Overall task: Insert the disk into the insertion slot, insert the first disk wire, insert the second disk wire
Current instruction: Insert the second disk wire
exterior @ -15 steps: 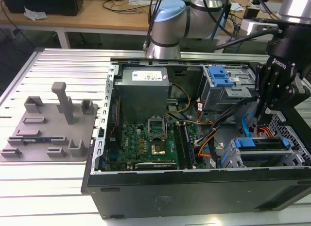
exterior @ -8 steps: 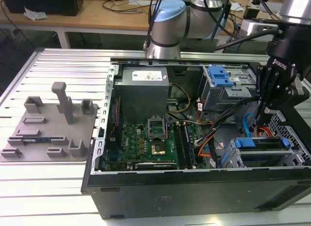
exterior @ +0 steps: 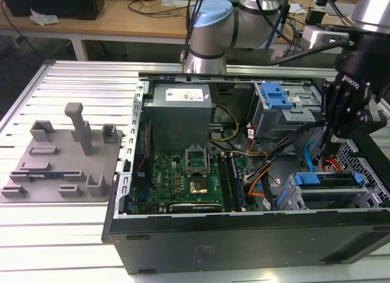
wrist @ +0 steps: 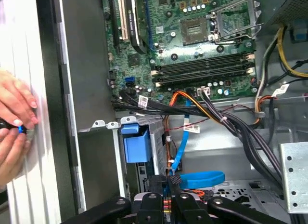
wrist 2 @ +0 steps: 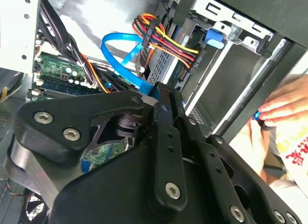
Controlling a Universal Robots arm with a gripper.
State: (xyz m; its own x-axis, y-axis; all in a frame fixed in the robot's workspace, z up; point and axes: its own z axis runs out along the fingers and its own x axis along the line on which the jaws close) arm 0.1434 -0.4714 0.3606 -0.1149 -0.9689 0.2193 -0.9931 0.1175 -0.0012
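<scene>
The black multi-link gripper (exterior: 336, 134) is seen at the exterior view's right, lowered into the open dark computer case (exterior: 244, 234), above the far end of the flat silver disk in its bright blue plastic carrier (exterior: 326, 188). The disk is seated in the grey perforated sheet-metal insertion slot (exterior: 365, 173) at the near right corner of the case. In the first wrist view the narrowed gripper (wrist: 174, 181) is closed on the small dark plug of the thin flat bright blue first disk wire (wrist: 204, 178), which loops just beside it and runs up toward the green motherboard (wrist: 192, 36). In the second wrist view the gripper (wrist 2: 166, 96) points at the same blue wire (wrist 2: 120, 55), close to a red, yellow and black wire bundle (wrist 2: 166, 41) plugged in at the bay. The taller grey cage with a blue latch (exterior: 283, 106) stands far of the slot, the grey power supply box (exterior: 180, 115) to its left. A person's hand (wrist: 14, 132) rests on the outer case wall in the first wrist view, holding a small blue item; fingers (wrist 2: 284, 106) are also seen in the second wrist view. A grey fixture plate (exterior: 61, 161) lies on the ribbed metal table (exterior: 55, 234), left of the case
</scene>
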